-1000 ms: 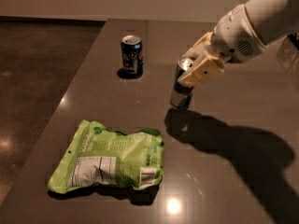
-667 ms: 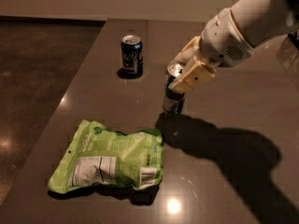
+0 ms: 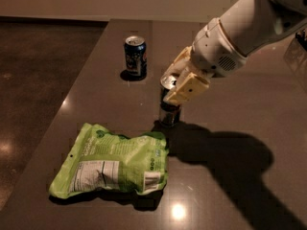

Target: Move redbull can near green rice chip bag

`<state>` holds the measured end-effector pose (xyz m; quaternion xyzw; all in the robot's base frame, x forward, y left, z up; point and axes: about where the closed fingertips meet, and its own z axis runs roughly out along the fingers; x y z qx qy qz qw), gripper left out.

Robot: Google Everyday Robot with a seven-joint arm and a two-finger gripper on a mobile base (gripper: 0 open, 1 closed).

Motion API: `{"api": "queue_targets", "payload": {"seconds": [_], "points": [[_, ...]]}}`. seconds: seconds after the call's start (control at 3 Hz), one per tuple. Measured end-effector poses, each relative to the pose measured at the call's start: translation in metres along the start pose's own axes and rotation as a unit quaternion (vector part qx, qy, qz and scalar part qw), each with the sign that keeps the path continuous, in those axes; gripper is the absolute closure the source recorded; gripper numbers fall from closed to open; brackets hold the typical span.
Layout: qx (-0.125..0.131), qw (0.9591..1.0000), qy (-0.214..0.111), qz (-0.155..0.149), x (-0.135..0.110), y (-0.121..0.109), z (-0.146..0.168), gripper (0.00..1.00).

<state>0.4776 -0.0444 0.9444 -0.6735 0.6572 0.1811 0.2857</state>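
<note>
The redbull can (image 3: pixel 169 113) stands upright on the dark table (image 3: pixel 230 186), just beyond the top right corner of the green rice chip bag (image 3: pixel 112 164). The bag lies flat with its white label and barcode facing up. My gripper (image 3: pixel 178 87) comes in from the upper right and is opening around the can's upper half, with its cream fingers (image 3: pixel 188 90) covering that part. The can's silver top shows just above the fingers.
A shorter, wider dark blue can (image 3: pixel 135 56) stands farther back on the table, left of my gripper. The table's left edge (image 3: pixel 62 114) runs diagonally beside the bag, with brown floor (image 3: pixel 33 71) beyond it. My white arm (image 3: pixel 244 32) fills the upper right.
My gripper has carried the redbull can to the left and toward the camera, from mid-table to a spot right by the bag's top right corner. The bag and the blue can have not moved.
</note>
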Motion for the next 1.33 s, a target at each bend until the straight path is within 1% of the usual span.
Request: {"api": "queue_targets", "payload": {"seconds": [0.33,0.67,1.0,1.33], "points": [[-0.014,0.9999,-0.002,-0.003,-0.0007,0.0040,0.0073,0.36],[-0.022,0.9997,-0.006,-0.001,0.0009,0.0050,0.0104,0.13],[-0.022,0.9997,-0.006,-0.002,-0.0008,0.0057,0.0107,0.00],[-0.022,0.9997,-0.006,-0.002,-0.0008,0.0057,0.0107,0.00]]}}
